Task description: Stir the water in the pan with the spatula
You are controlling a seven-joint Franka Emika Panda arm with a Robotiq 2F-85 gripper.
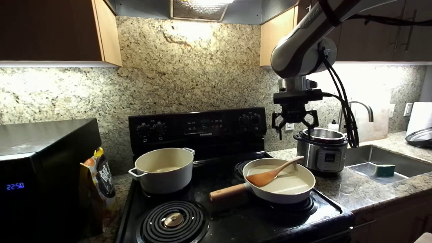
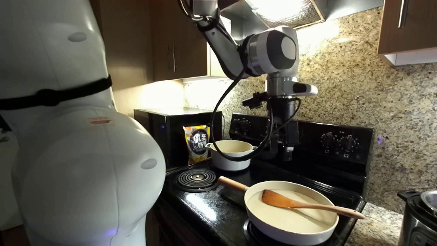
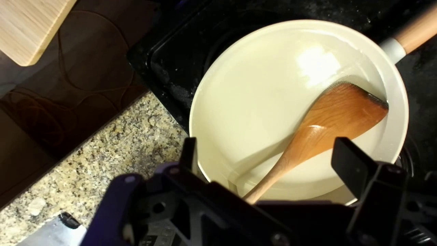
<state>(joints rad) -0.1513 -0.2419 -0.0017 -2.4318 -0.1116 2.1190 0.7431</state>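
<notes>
leftmost in an exterior view is the microwave (image 1: 54, 179), the bag (image 1: 106, 182) just beside it, perhaps stored there. the deep pot (image 1: 167, 179) sits at the stove's (image 1: 233, 219) back, seemingly out of this job. further right, the pan (image 1: 283, 196) rests nearer the front, the water (image 1: 291, 185) shallow and pale inside. the spatula (image 1: 274, 172) leans blade-in, its handle over the rim, probably leaving a dry end to grip. the claw (image 1: 295, 136) hangs above, spread wide and holding nothing, apparently lined up for that handle. beyond, the cooker (image 1: 322, 157) stands on the worktop (image 1: 354, 194).

Deep pot (image 1: 166, 179) on stove (image 1: 233, 219), bag (image 1: 104, 182) beside microwave (image 1: 50, 175)
</notes>
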